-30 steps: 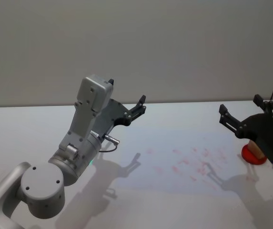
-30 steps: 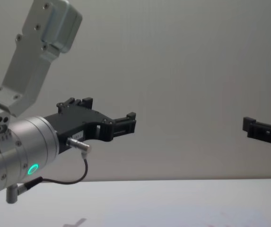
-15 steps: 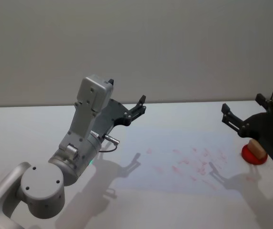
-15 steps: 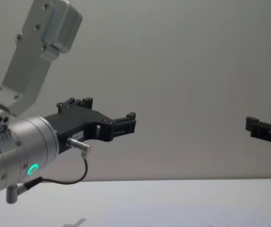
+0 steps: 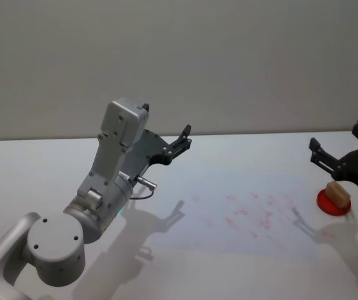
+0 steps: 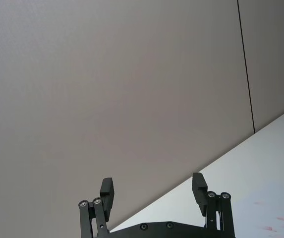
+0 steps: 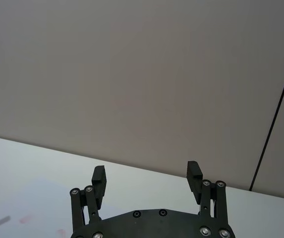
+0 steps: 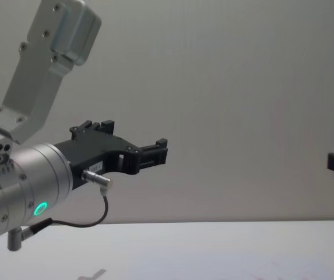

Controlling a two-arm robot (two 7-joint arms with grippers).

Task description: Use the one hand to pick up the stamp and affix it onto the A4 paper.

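A plain grey wall closes off the back, and a white table (image 5: 47, 169) fills the lower part of my head view. The A4 paper (image 5: 241, 232) lies flat right of centre in that frame, a pale sheet scattered with faint red marks. The stamp (image 5: 337, 193), a tan block on a round red base, sits on the table at the right edge of the frame, just off the paper's right side.

My right gripper (image 5: 335, 137) shows at the right edge of the head view, just above the stamp in the picture and raised off the table. Its black fingers (image 5: 321, 157) are spread wide with nothing between them, and they do not touch the stamp. The right wrist view shows the same wide gap, pointing over the table toward the wall.

The left gripper (image 5: 185, 137) hangs in the air at centre left, on a silver arm with a green-lit wrist and a thin cable. Its fingers are also spread and hold nothing.
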